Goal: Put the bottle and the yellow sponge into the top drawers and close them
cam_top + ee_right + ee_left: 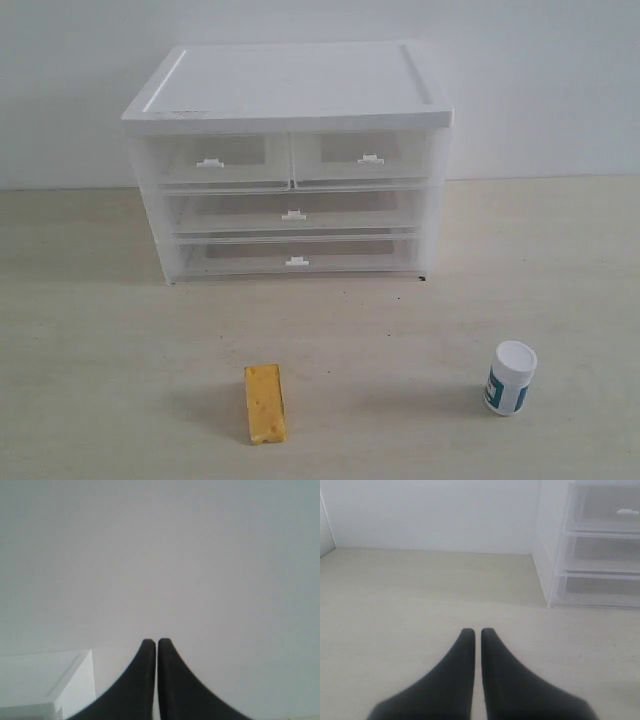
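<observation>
Surface: a pale wood-grain table runs back to a plain white wall.
Cabinet: the white-topped cabinet stands at the back of the table against the wall, its front facing the exterior camera.
Upper row: the left top drawer and the right top drawer sit side by side under the lid. They are translucent, each has a small white handle tab, and both are pushed in.
Lower rows: two full-width drawers are stacked beneath them, also pushed in.
Sponge: the yellow sponge lies flat on the table in front of the cabinet, near the front edge of the exterior view, its long side pointing toward the cabinet.
Bottle: the bottle stands upright on the table, well to the right of the sponge, cap up and blue label showing.
Left arm: the left gripper hangs over bare table, its jaws drawn together to a thin slit and holding nothing. The cabinet's side and drawer fronts lie ahead of it.
Right arm: the right gripper faces the wall, a corner of the cabinet top just below it. Its jaws are likewise pressed nearly together on nothing.
</observation>
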Available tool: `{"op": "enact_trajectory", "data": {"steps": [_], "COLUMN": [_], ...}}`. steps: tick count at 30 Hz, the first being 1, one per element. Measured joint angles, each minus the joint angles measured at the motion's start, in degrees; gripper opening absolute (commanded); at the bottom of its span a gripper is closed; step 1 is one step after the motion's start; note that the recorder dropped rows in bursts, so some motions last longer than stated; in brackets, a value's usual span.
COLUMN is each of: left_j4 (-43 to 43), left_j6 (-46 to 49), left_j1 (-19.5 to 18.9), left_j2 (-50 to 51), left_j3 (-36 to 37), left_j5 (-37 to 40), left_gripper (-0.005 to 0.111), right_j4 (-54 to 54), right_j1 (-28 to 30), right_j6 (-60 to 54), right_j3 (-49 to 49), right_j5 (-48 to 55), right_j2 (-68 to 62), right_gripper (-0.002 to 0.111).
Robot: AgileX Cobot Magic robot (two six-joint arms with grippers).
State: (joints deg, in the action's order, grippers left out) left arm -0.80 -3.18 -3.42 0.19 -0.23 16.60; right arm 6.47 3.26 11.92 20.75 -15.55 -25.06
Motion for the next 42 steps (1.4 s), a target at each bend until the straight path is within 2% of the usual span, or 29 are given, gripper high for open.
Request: {"op": "enact_trajectory", "data": {"steps": [15, 18, 22, 32, 38, 42], "left_j4": [0.0, 0.0, 0.0, 0.0, 0.0, 0.0], "left_j6": [0.0, 0.0, 0.0, 0.0, 0.0, 0.0], "left_j1": [0.0, 0.0, 0.0, 0.0, 0.0, 0.0], "left_j2": [0.0, 0.0, 0.0, 0.0, 0.0, 0.0], "left_j3": [0.0, 0.0, 0.0, 0.0, 0.0, 0.0], "left_j5": [0.0, 0.0, 0.0, 0.0, 0.0, 0.0], "left_gripper": [0.004, 0.004, 0.004, 0.004, 0.004, 0.004], "right_j4": [2.25, 2.25, -0.15, -25.53, -32.57, -34.13], "right_j1": [0.0, -1.79, -7.31, -27.87, -36.76, -40.64], "right_j6": [0.15, -0.9, -5.68, -27.51, -29.76, -29.32], "right_j3": [0.88, 0.98, 0.98, 0.98, 0.98, 0.99], "right_j5": [-17.68, -20.1, -23.25, -35.63, -47.06, -52.34], "right_j2": [-28.43, -31.79, -36.11, -46.88, -54.72, -60.54], "right_gripper": [0.0, 0.0, 0.0, 0.0, 0.0, 0.0]}}
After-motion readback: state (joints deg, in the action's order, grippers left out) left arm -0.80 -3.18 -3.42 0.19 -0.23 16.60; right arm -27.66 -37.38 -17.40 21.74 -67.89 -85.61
